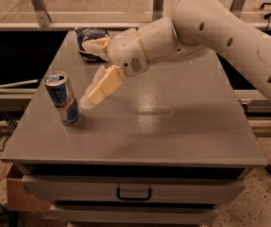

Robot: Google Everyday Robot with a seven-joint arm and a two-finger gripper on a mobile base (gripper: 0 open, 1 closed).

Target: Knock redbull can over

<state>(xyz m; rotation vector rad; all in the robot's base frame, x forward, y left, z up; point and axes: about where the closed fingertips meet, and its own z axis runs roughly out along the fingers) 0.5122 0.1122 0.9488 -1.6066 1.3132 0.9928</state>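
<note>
The redbull can (63, 98), blue and silver with a shiny top, stands upright near the left edge of the grey table (182, 131). My gripper (85, 74) is just right of the can, at about its height. Its fingers are spread open and empty. The lower finger (102, 86) points down and left, with its tip a short gap from the can's side. The upper finger (96, 46) points left above it. The white arm (210, 27) comes in from the upper right.
A dark blue snack bag (88, 33) lies at the table's back left, partly hidden behind the gripper. The table has a drawer with a handle (134, 193) in front. A cardboard box (24, 200) sits on the floor at lower left. A rail and glass run behind the table.
</note>
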